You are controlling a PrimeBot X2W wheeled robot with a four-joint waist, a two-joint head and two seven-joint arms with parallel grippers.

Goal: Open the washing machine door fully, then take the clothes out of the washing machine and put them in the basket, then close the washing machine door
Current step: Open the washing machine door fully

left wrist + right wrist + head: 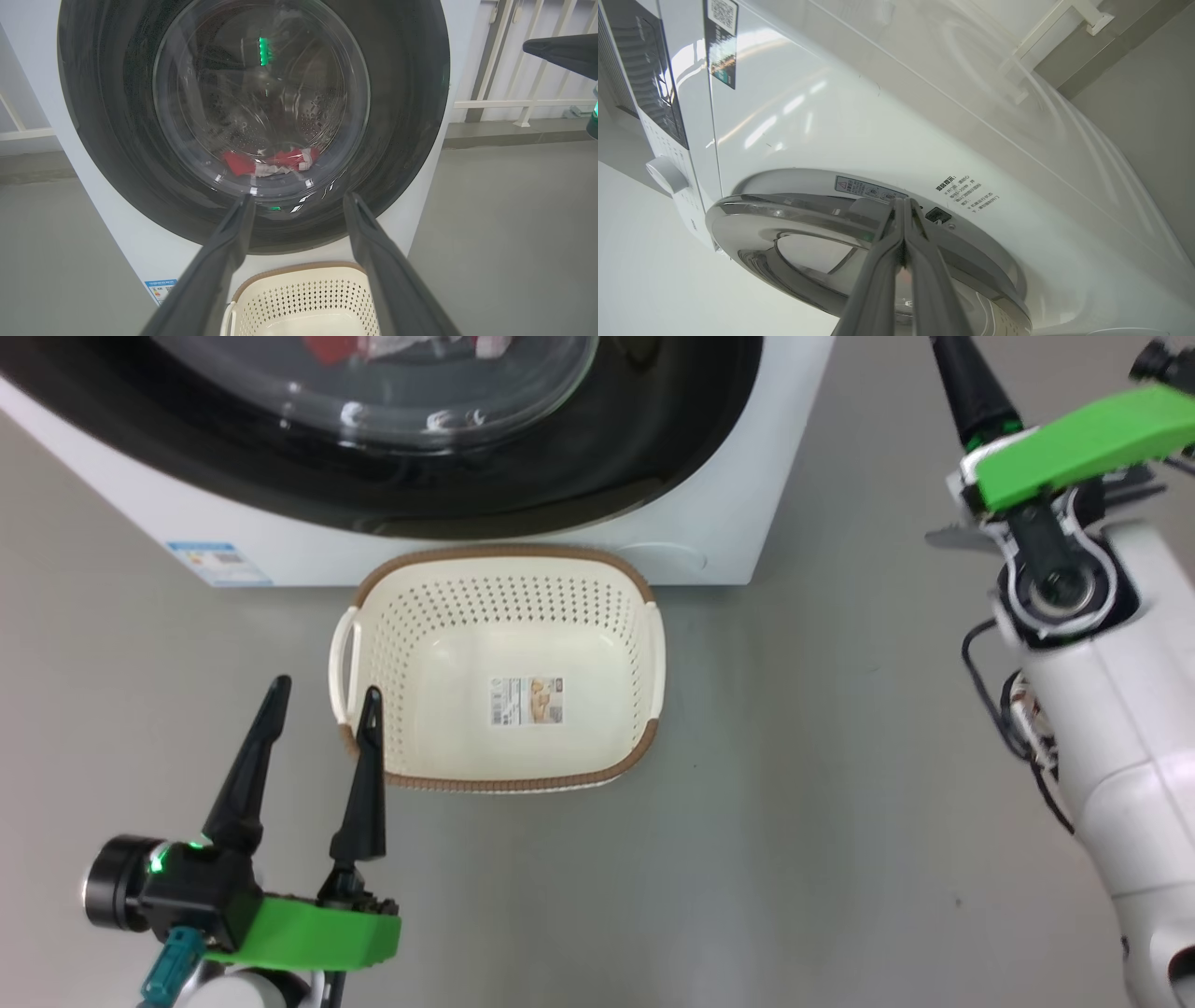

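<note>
A: Your left pincer [325, 687] hung released in front of the washing machine [728, 523], its two dark fingers spread wide and gripping nothing, just beside the basket [509, 560].

B: And your right pincer [903, 203] was clenched, the fingers pressed flat together with nothing between them. The tips were up against the edge of the washing machine door [402, 140]. You couldn't tell from that angle whether they touched it.

A: The clothes [271, 161] lay inside the washing machine, a red and white heap at the bottom of the drum, seen through the door's glass.

B: The basket stood on the grey floor [840, 803] right in front of the washing machine, below the door, with a paper sticker [527, 700] on its bottom.

A: You also had a small blue label [219, 563] low on the washing machine's front corner.
</note>
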